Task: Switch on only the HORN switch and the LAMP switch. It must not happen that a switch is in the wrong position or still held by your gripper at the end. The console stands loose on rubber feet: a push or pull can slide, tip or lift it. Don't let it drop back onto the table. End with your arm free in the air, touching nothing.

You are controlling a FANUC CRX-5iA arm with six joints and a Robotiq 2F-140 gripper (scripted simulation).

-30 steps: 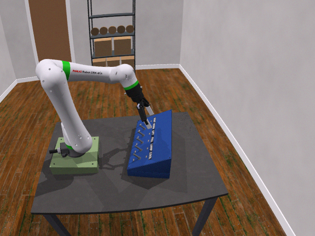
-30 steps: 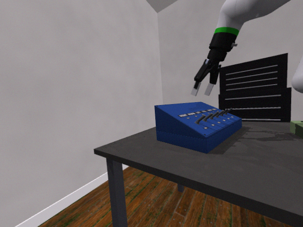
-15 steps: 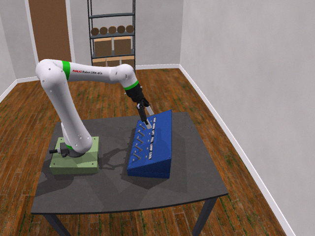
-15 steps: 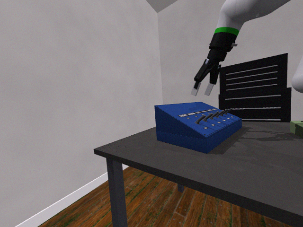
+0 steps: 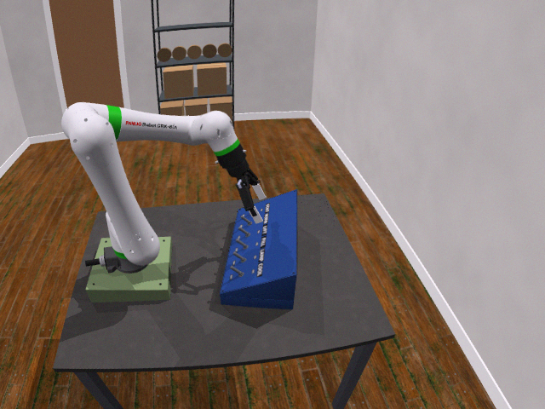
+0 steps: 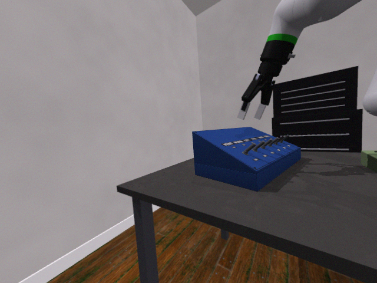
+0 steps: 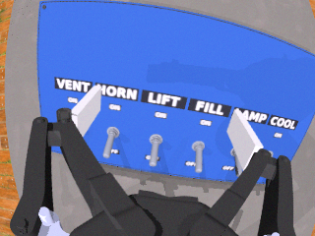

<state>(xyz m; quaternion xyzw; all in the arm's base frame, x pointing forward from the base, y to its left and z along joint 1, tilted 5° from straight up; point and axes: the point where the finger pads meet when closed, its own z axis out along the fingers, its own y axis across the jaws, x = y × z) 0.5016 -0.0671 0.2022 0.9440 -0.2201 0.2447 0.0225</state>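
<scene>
A blue sloped console (image 5: 264, 250) stands on the dark table; it also shows in the exterior view (image 6: 245, 155) and the wrist view (image 7: 177, 86). Its face carries a row of grey toggle levers under labels VENT, HORN (image 7: 121, 92), LIFT, FILL, LAMP (image 7: 258, 118) and COOL. The HORN lever (image 7: 110, 142) is in plain view. The LAMP lever (image 7: 238, 157) is partly hidden behind my right finger. My gripper (image 7: 166, 109) (image 6: 251, 112) is open and empty, hovering above the far end of the console, clear of the levers. The HORN, LIFT and FILL levers tilt down toward OFF; which way the others stand is hard to tell.
The robot's green base (image 5: 129, 274) sits on the table left of the console. A metal shelf with boxes (image 5: 193, 57) stands at the back wall. A dark slatted panel (image 6: 316, 109) stands behind the table.
</scene>
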